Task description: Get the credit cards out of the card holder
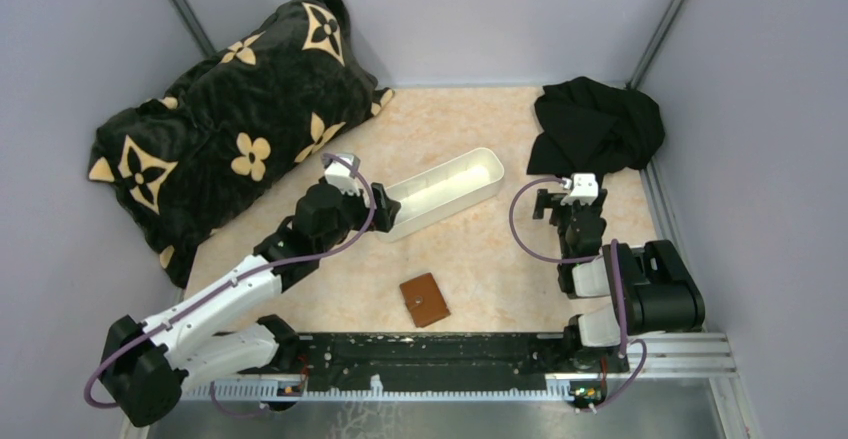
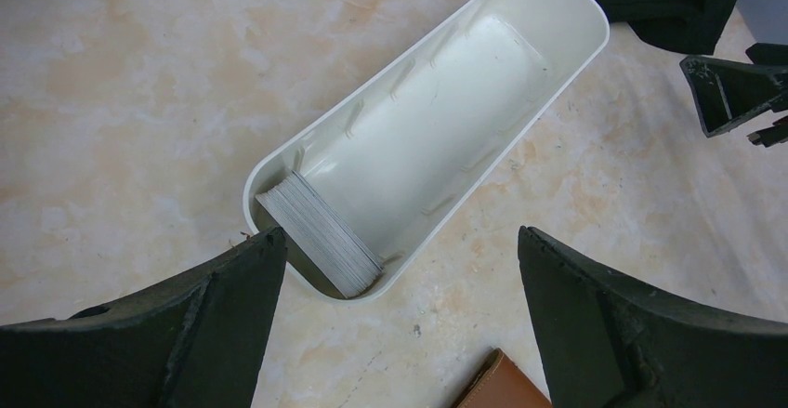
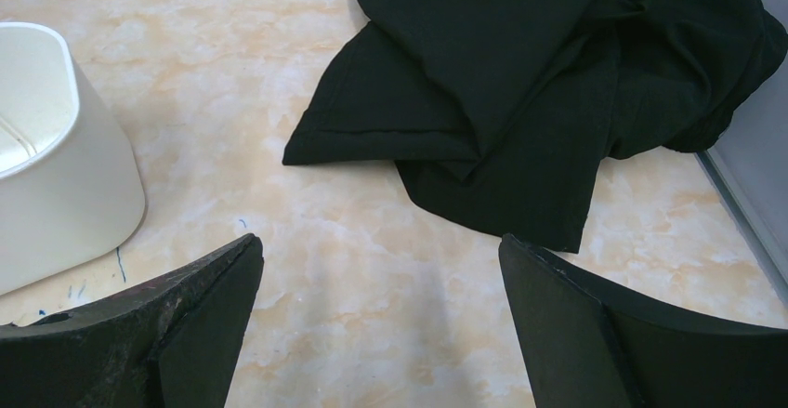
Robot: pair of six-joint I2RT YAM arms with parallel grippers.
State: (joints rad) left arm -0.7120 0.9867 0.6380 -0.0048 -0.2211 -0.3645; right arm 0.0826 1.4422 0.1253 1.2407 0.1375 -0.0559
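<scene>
The left tool (image 2: 400, 238) stood wide open and empty over the near end of a white tray (image 2: 446, 111), where a stack of cards (image 2: 321, 231) leaned. The right tool (image 3: 378, 241), equally wide and empty, hung above the counter (image 3: 372, 194) near a black cloth (image 3: 520, 73). The brown wallet (image 1: 425, 300) lay folded shut on the counter between the arms.

A long white tray (image 1: 450, 185) lies between a flower-patterned black cushion (image 1: 230, 129) and a crumpled black cloth (image 1: 597, 124).

Black cloth (image 3: 520, 83), crumpled, on marbled surface (image 3: 214, 73).
White tray (image 3: 65, 176), one rounded end only, left of the cloth, apart from it; right hand (image 3: 376, 241) on the cloth's near side, fingers spread wide, empty.
</scene>
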